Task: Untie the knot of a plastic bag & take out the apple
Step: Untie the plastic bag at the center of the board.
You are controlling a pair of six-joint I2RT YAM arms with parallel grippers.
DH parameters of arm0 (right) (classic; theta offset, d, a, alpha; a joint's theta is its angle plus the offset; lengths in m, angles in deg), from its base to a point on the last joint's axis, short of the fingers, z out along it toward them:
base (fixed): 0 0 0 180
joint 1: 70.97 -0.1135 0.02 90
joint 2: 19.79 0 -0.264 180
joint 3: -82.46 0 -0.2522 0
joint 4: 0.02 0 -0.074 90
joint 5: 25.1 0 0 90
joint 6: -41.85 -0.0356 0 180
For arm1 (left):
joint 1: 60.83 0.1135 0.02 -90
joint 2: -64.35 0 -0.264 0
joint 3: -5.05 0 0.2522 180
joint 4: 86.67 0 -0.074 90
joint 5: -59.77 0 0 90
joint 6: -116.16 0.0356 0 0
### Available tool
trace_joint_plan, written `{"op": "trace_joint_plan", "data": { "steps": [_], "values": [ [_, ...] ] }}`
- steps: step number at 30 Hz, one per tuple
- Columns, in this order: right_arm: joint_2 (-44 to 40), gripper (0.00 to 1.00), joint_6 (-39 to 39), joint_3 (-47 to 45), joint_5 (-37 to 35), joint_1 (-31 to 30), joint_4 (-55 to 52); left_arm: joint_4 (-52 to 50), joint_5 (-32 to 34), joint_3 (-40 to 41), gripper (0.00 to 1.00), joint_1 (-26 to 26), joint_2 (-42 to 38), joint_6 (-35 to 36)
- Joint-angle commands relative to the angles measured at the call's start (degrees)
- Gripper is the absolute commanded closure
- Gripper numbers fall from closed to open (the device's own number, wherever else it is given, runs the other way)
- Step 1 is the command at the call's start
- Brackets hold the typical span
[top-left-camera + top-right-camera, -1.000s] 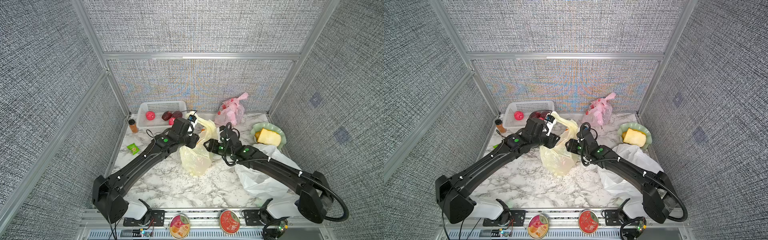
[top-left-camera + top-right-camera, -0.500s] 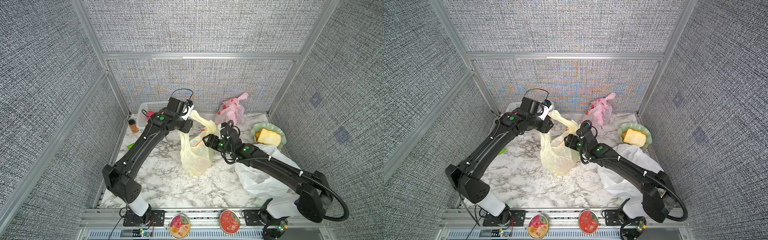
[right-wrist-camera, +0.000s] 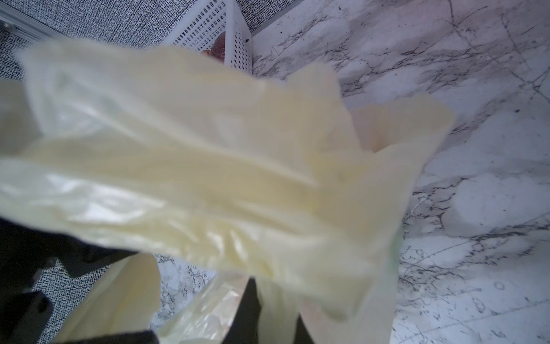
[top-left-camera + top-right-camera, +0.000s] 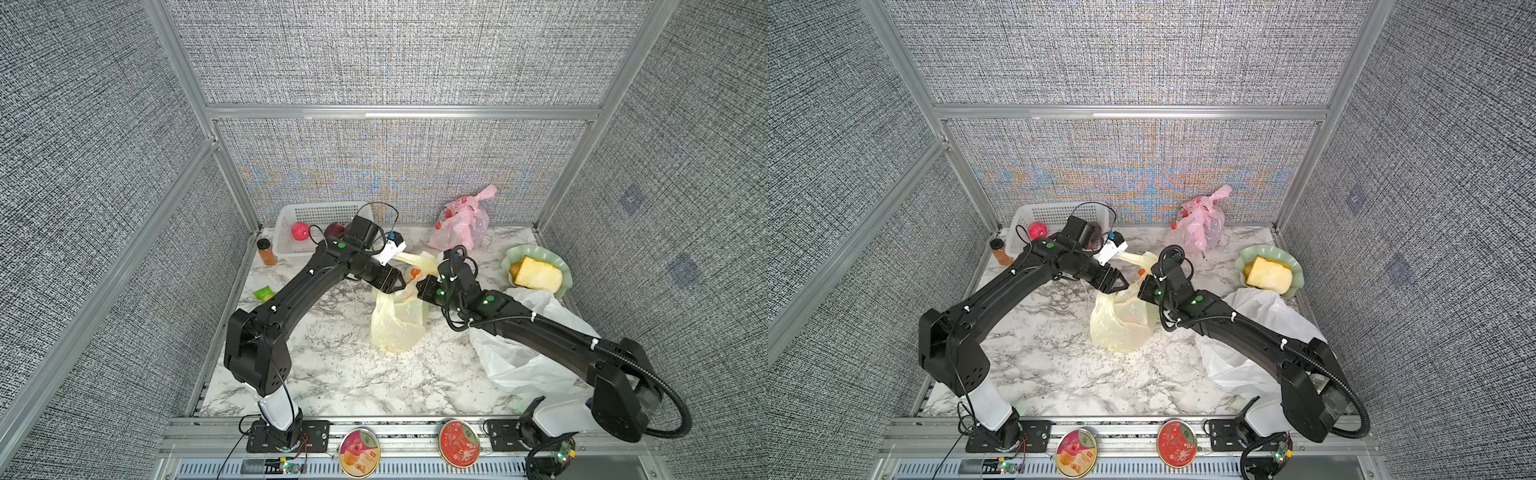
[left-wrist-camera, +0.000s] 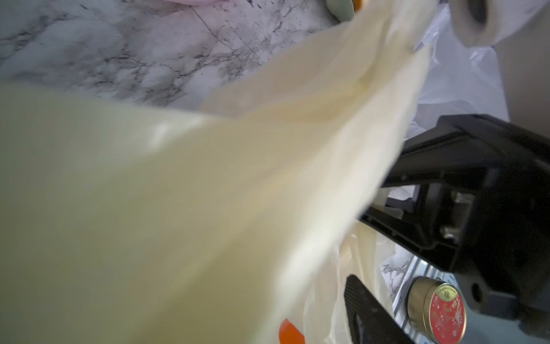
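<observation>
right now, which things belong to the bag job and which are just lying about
In the job: yellow bag, left pincer, right pincer.

Lying about: pink bag, white bag, basket, green plate, spice jar, green packet, peach tin, red tin.

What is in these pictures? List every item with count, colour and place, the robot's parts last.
table: one, white marble, underneath everything.
yellow bag: one, pale yellow, table centre.
pink bag: one, pink, back.
white bag: one, white, under right arm.
basket: one, white, back left corner.
fruit: two visible, red and dark red, in basket.
bottle: one, brown, beside basket.
packet: one, green, table's left edge.
plate: one, pale green, back right.
bread: one, yellow, on plate.
tins: two, pink and red, front rail.
left arm: one, black, jaws open at yellow bag's top.
right arm: one, black, jaws shut on yellow bag.
</observation>
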Motion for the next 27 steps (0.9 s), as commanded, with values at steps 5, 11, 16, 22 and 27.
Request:
{"op": "trace_joint_plan", "data": {
  "steps": [5,11,16,22,27],
  "values": [
    [0.24,0.96,0.17,-0.99,1.71,-0.16,3.27,7.37,-0.60,5.53,0.36,-1.20,-1.00,-3.24],
    [-0.46,0.96,0.72,-1.53,2.51,-0.25,3.53,11.05,-1.11,8.12,0.58,-1.20,0.91,-5.70],
    [-1.81,0.85,1.40,-2.92,2.76,-0.37,1.32,12.95,0.26,10.98,1.00,-0.91,-1.14,-7.58],
    [-3.37,0.82,1.74,-9.14,2.36,-0.43,-1.23,20.94,2.61,21.39,1.00,2.11,-8.71,-14.34],
    [-3.67,0.90,1.80,-15.60,0.18,-0.43,-2.26,21.29,10.94,27.89,1.00,3.74,-10.58,-20.92]
  ]
}}
